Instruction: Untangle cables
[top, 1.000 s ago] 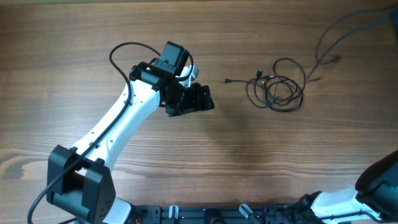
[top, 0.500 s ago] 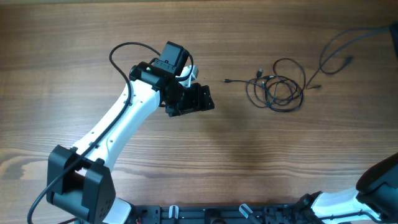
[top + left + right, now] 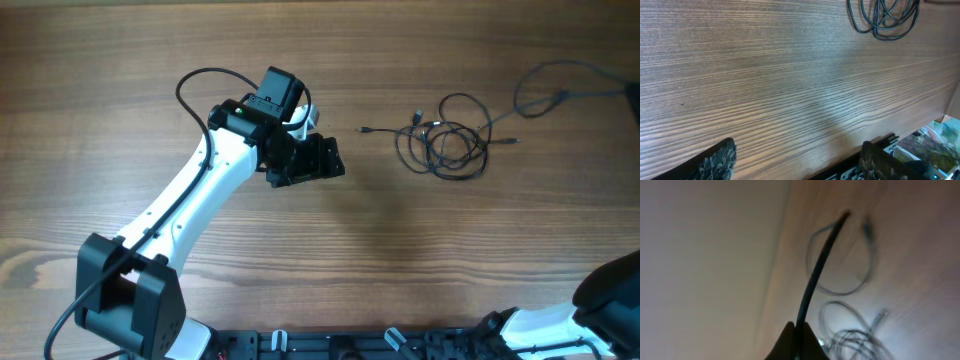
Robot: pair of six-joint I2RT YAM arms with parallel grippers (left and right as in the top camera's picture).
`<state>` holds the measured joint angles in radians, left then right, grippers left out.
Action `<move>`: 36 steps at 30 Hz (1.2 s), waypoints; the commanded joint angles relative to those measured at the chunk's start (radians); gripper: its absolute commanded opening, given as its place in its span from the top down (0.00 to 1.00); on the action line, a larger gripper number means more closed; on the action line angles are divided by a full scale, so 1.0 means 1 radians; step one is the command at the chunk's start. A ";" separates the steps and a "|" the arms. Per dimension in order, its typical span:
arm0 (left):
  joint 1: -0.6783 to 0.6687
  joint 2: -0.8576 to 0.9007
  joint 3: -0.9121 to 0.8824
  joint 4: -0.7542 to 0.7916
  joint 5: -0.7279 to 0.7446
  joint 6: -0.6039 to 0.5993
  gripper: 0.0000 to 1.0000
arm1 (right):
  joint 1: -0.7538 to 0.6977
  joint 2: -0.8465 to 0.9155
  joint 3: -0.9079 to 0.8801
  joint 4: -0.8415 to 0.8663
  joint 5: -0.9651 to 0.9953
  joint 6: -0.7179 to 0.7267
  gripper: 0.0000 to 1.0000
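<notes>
The cables point(image 3: 445, 142) lie as a tangled coil of thin black cord on the wooden table, right of centre. One strand point(image 3: 560, 78) leads from the coil off the right edge. In the right wrist view my right gripper point(image 3: 797, 332) is shut on that black strand point(image 3: 817, 265), which rises blurred from between the fingers, with the coil point(image 3: 855, 340) below. In the overhead view the right gripper's tip just shows at the right edge. My left gripper point(image 3: 318, 160) hovers well left of the coil. Its fingers point(image 3: 715, 162) stand open over bare wood, and the coil point(image 3: 885, 20) shows at the top right.
The left arm's white link point(image 3: 190, 200) runs diagonally from its base point(image 3: 125, 295) at the front left. Part of the right arm point(image 3: 610, 290) sits at the front right corner. A black rail point(image 3: 350, 345) lines the table's front edge.
The held strand at the far right has swung lower, tugging its loop a little. The coil has barely shifted. The left arm has not moved.
</notes>
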<state>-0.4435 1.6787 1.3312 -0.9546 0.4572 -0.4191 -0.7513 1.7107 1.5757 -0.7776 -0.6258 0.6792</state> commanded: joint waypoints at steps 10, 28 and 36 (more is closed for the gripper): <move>0.000 -0.001 0.010 0.000 -0.006 0.023 0.18 | 0.000 -0.019 0.211 -0.490 0.929 0.114 0.96; 0.000 -0.001 0.010 -0.001 -0.006 0.023 0.18 | -0.021 -0.026 0.603 -0.426 0.809 0.099 0.95; 0.000 -0.001 0.010 -0.001 -0.006 0.023 0.19 | -0.003 -0.008 0.654 -0.427 0.777 -0.054 0.95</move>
<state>-0.4435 1.6787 1.3308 -0.9546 0.4572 -0.4191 -0.7700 1.6920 2.2169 -1.1831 0.1787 0.7441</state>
